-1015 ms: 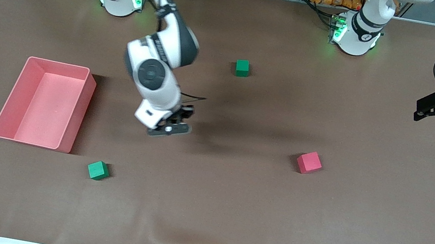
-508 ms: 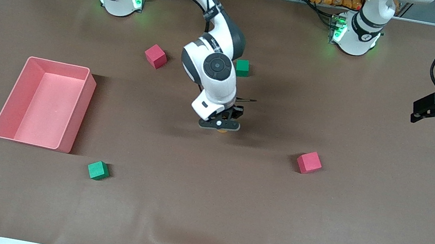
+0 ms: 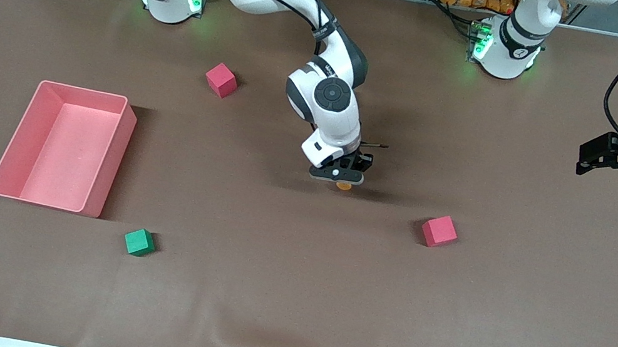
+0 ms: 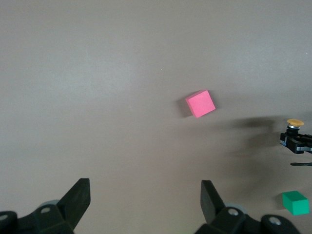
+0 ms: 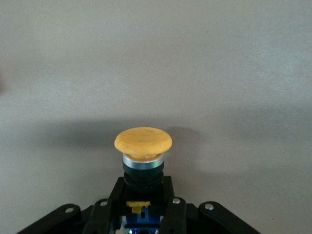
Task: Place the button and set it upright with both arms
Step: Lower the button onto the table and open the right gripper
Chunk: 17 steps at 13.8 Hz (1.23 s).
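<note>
Button (image 5: 143,151), a tiny cylinder with round orange cap and black body, sits clamped in the right tool (image 3: 341,177) above the middle of the brown worktop (image 3: 287,297), near a red foam cube (image 3: 439,231). At the worktop's edge, the left tool (image 4: 145,202) waits, fingers apart.

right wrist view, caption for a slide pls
Right hand shut on the orange-capped button, held above the brown table.

Right pincer (image 3: 344,178) clamped, left pincer (image 4: 146,195) agape
</note>
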Motion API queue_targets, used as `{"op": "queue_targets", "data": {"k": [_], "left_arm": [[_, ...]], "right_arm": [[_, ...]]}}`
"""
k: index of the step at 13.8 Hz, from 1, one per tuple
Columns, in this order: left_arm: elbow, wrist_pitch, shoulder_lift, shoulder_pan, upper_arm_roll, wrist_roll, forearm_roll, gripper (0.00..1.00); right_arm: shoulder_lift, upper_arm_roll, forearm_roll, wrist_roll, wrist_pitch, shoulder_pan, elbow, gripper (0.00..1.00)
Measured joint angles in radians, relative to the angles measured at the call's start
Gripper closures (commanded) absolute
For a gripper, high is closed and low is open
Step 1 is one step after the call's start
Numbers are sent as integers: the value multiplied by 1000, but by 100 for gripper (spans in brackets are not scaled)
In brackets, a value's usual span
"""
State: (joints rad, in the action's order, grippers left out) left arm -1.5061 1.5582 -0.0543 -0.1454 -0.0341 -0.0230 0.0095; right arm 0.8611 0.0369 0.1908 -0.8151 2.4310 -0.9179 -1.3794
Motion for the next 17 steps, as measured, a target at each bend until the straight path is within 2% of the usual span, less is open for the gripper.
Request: {"op": "queue_targets", "data": {"k": [1,2,3,11,15,17], "left_arm": [[0,0,-1,0,0,0,0,0],[0,0,-3,0,0,0,0,0],[0,0,-5,0,0,0,0,0],[0,0,-11,3,-6,0,0,0],[0,8,-13,3,-7,0,0,0],[1,12,-13,3,-6,0,0,0]], "right_arm": [[6,0,1,-1,0,-2,4,73],[11,0,1,-1,0,-4,7,43],[14,0,1,-2,0,-7,7,0],[16,8,0,-2,8,-34,16,0],[-6,64,-27,4,-2,-33,48,0],[-54,111,-37,23,-95,-31,59,0]]}}
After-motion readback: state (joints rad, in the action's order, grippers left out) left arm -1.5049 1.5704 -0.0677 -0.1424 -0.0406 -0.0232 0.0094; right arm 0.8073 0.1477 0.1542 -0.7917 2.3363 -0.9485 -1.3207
